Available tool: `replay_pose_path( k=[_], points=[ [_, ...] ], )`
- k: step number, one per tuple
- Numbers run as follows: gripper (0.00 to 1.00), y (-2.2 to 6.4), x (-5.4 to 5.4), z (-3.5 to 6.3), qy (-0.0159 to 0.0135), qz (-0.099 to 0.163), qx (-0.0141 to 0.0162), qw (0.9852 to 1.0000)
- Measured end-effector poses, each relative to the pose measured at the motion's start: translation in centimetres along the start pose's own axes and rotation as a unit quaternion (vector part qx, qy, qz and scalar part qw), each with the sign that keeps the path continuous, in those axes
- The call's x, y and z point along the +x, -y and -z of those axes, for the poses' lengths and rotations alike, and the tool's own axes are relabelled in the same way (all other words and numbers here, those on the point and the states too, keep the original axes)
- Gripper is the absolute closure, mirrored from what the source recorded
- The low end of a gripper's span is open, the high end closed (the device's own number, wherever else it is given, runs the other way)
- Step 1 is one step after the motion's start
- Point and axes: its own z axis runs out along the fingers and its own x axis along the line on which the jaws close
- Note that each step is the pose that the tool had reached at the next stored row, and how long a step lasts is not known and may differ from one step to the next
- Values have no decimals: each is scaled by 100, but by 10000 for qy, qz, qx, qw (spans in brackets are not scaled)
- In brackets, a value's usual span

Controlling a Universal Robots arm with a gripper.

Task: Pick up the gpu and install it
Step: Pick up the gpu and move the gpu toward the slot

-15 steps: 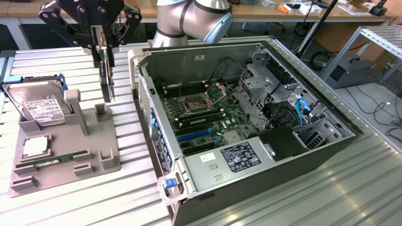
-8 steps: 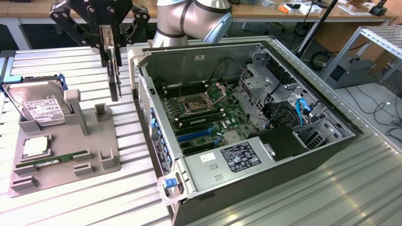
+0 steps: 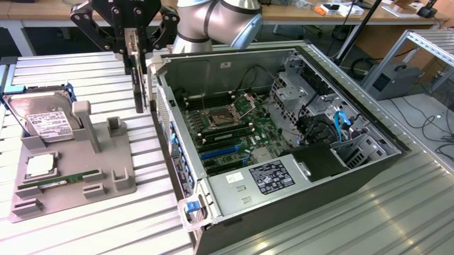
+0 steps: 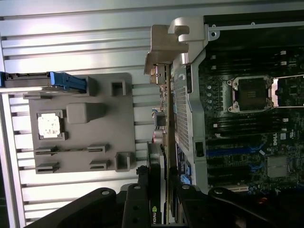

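Half the job done, roughly, judging from how things lie now. Pick-up complete: gripper closed on the gpu, fingers pinching the card from both faces near its upper end. Hangs on edge, upright, with the silver end bracket at the end away from the fingers. Held clear of the grey holder, over the strip of table between that holder and the open computer case, just beside the case's outer wall and outside it; touching the wall or not, impossible to tell. Left on the holder: hard drive, CPU chip and memory stick, all in their places.

Install part not yet done. No card seated anywhere on the motherboard; blue expansion slots bare. Card neither over the board nor turned to lie along a slot, so the whole of the fitting remains.
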Motion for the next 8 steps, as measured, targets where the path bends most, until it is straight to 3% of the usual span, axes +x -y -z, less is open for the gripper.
replay_pose_path(
  k=[8],
  points=[
    [73,-15,-203,-7,0,1,18,10000]
  ],
)
